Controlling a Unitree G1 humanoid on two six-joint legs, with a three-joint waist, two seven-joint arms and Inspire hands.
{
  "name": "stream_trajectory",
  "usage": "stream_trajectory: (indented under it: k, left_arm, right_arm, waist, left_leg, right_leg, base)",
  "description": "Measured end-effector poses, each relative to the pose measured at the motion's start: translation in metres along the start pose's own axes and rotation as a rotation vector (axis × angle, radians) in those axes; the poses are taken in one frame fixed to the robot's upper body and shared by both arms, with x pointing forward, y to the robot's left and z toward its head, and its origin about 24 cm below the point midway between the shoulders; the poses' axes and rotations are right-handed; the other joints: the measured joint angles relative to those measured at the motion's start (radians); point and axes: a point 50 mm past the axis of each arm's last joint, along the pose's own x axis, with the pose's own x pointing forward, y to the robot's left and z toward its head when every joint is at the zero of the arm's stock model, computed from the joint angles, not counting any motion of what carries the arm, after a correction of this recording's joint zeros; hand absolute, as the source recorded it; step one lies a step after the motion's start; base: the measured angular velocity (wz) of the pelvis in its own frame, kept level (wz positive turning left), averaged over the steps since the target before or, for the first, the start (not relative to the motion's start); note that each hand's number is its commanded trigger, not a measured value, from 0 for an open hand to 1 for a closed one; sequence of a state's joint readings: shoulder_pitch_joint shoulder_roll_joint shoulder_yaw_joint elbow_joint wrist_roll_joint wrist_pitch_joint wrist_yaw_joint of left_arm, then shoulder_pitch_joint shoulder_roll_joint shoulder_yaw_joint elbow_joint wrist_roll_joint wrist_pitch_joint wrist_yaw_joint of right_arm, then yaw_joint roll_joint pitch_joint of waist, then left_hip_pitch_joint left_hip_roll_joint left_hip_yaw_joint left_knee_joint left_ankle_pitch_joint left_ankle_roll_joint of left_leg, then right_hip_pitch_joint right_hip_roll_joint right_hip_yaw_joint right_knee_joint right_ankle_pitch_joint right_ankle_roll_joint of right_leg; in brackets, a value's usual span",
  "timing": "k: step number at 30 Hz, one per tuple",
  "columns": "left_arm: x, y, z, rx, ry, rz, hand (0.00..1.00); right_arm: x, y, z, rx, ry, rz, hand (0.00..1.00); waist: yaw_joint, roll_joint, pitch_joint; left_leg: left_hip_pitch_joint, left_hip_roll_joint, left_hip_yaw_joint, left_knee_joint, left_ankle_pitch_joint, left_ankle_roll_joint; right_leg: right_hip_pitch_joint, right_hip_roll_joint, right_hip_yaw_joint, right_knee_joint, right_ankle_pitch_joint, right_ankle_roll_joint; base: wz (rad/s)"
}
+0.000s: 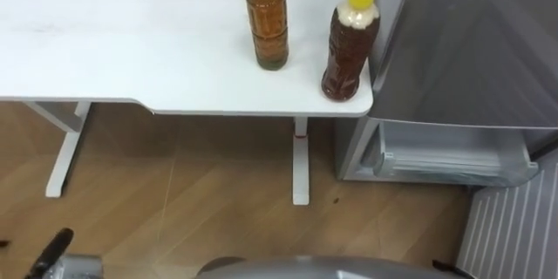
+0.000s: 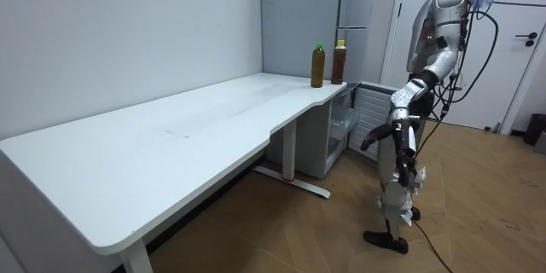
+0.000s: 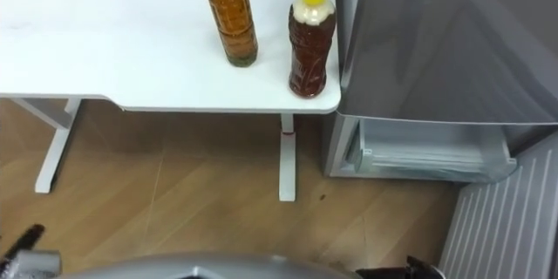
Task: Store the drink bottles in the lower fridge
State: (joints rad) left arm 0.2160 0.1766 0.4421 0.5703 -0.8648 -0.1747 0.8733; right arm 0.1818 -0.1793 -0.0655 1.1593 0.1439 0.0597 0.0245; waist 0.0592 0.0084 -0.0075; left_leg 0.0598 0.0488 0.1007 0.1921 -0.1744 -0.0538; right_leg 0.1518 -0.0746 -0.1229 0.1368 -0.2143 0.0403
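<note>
Two tea bottles stand upright near the right end of the white table (image 1: 131,44). One has a green cap (image 1: 267,19); the other, with a yellow cap (image 1: 350,44), is closer to the table's corner. The grey fridge (image 1: 471,35) stands right beside that corner, and its lower compartment (image 1: 445,153) is open with a pale shelf showing. My left hand (image 1: 48,255) hangs low at the lower left, far from the bottles, relaxed and holding nothing; it also shows at my side (image 2: 373,136). A dark part of my right hand (image 3: 410,269) sits at the bottom edge.
The opened lower fridge door (image 1: 514,227) juts out at the lower right. White table legs (image 1: 301,161) stand on the wooden floor to the left of the fridge. In the room view I stand upright about a step from the table's corner.
</note>
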Motion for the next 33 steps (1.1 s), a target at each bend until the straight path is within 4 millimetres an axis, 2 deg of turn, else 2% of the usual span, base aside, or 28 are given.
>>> stream_trajectory:
  k: [2,3,5,6,8,11,14,18,22,23,30,33]
  left_arm:
    - [-0.008,-0.013,0.028,-0.065,-0.117,-0.025,0.00]
    - [-0.012,-0.017,0.036,-0.080,-0.153,-0.036,0.00]
    - [-0.029,-0.032,0.065,-0.119,-0.325,-0.098,0.00]
    - [-0.033,-0.036,0.072,-0.130,-0.359,-0.115,0.00]
    - [-0.050,-0.046,0.093,-0.155,-0.490,-0.177,0.00]
    - [-0.086,-0.057,0.129,-0.209,-0.743,-0.303,0.00]
    - [-0.116,-0.063,0.145,-0.192,-0.941,-0.405,0.00]
    - [-0.153,-0.067,0.156,-0.199,-1.089,-0.574,0.00]
    - [-0.189,-0.069,0.161,-0.212,-1.161,-0.809,0.00]
    - [-0.192,-0.070,0.160,-0.203,-1.166,-0.841,0.00]
    - [-0.231,-0.087,0.135,-0.050,-1.125,-1.296,0.00]
    - [-0.246,-0.094,0.124,-0.016,-1.036,-1.502,0.00]
  right_arm:
    - [0.000,0.000,-0.001,-0.004,0.002,-0.003,0.00]
    - [0.000,-0.001,-0.002,-0.009,0.003,-0.005,0.00]
    - [0.000,0.000,-0.003,-0.018,0.007,-0.006,0.00]
    - [0.000,0.000,-0.003,-0.019,0.007,-0.005,0.00]
    - [-0.001,-0.001,-0.006,-0.020,0.013,-0.005,0.00]
    - [-0.001,-0.001,-0.008,-0.039,0.009,0.004,0.00]
    - [0.000,0.000,-0.006,-0.035,0.013,0.010,0.00]
    - [0.000,-0.002,-0.009,-0.040,0.027,0.013,0.00]
    - [0.001,-0.004,0.002,-0.080,0.004,0.039,0.00]
    - [0.001,-0.004,0.002,-0.081,0.002,0.041,0.00]
    - [0.003,-0.003,0.011,-0.076,-0.003,0.062,0.00]
    - [0.004,0.002,0.018,-0.098,-0.020,0.082,0.00]
  waist:
    - [0.003,-0.002,0.0005]
    - [0.002,-0.002,0.0004]
    - [0.007,-0.004,0.0003]
    - [0.009,-0.003,0.0001]
    - [0.006,-0.002,0.0003]
    - [0.000,-0.001,0.0004]
    - [-0.005,0.000,0.0005]
    - [-0.017,0.002,0.0022]
    - [-0.036,0.009,0.0109]
    - [-0.037,0.009,0.0112]
    - [-0.076,0.011,0.0172]
    - [-0.100,0.003,0.0177]
  left_leg:
    - [-0.001,-0.001,-0.005,0.000,0.000,0.000]
    - [0.000,-0.001,-0.005,0.000,0.000,0.000]
    - [0.001,-0.002,-0.010,0.000,0.000,0.000]
    - [0.001,-0.002,-0.012,0.001,0.000,0.000]
    - [0.001,-0.002,-0.014,0.003,0.000,0.000]
    - [-0.002,-0.004,-0.021,0.004,0.000,0.000]
    - [-0.012,-0.006,-0.027,0.009,0.000,0.000]
    - [-0.015,-0.008,-0.040,0.013,0.000,0.000]
    - [-0.016,-0.009,-0.045,0.013,0.000,0.000]
    - [-0.016,-0.009,-0.046,0.013,0.000,0.000]
    - [-0.033,-0.010,-0.049,0.017,0.001,0.001]
    - [-0.033,-0.010,-0.048,0.013,0.001,0.000]
  right_leg:
    - [0.001,0.000,-0.001,-0.002,0.000,0.001]
    - [0.001,0.000,-0.001,-0.002,-0.001,0.001]
    - [0.004,0.000,-0.003,-0.001,-0.001,0.001]
    - [0.006,0.000,-0.005,-0.001,-0.001,0.001]
    - [0.007,0.000,-0.005,-0.002,-0.001,0.001]
    - [0.007,-0.002,-0.012,-0.002,-0.002,0.002]
    - [0.009,-0.002,-0.021,-0.002,-0.002,0.002]
    - [0.015,-0.002,-0.033,-0.003,-0.002,0.002]
    - [0.017,-0.002,-0.039,-0.005,-0.002,0.002]
    - [0.018,-0.002,-0.039,-0.005,-0.002,0.002]
    - [0.003,-0.002,-0.042,-0.006,-0.002,0.002]
    - [0.003,-0.002,-0.041,-0.007,-0.002,0.002]
  base:
    - [0.00]
    - [0.00]
    - [0.02]
    - [0.05]
    - [0.02]
    - [0.05]
    - [0.09]
    - [0.12]
    - [0.04]
    - [0.00]
    - [0.01]
    - [0.00]
